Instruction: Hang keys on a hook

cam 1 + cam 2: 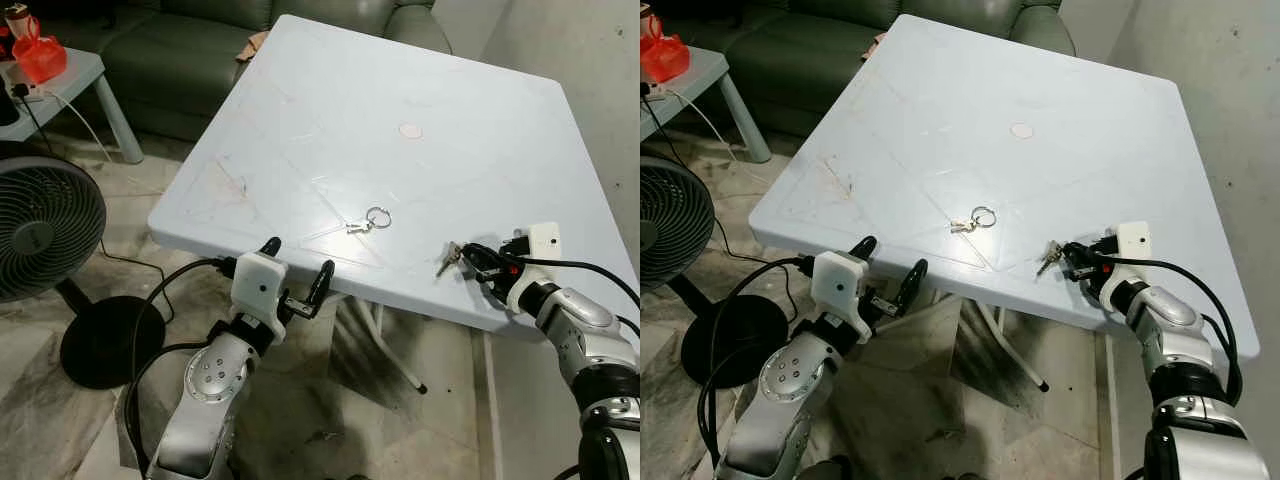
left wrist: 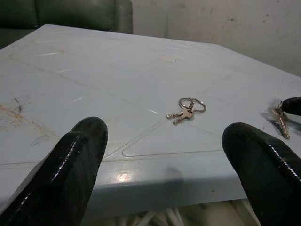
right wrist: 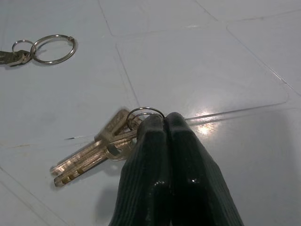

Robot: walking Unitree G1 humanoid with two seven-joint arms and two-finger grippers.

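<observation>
Two key sets lie on the pale blue table (image 1: 400, 80). A small set on a large ring (image 1: 368, 220) rests near the front middle, also seen as the ringed keys (image 2: 186, 108). My right gripper (image 1: 470, 258) is low on the table at the front right, shut on the ring of a bunch of brass keys (image 3: 101, 148); the bunch of keys (image 1: 447, 260) sticks out to its left. My left gripper (image 1: 298, 272) stands open just above the table's front edge, its fingers (image 2: 77, 160) empty and pointing at the ringed keys.
A standing fan (image 1: 40, 230) with its round base is on the floor at the left. A green sofa (image 1: 190, 50) sits behind the table. A small side table (image 1: 70, 80) carries a red bag (image 1: 38, 55). The wall (image 1: 590, 60) runs along the right.
</observation>
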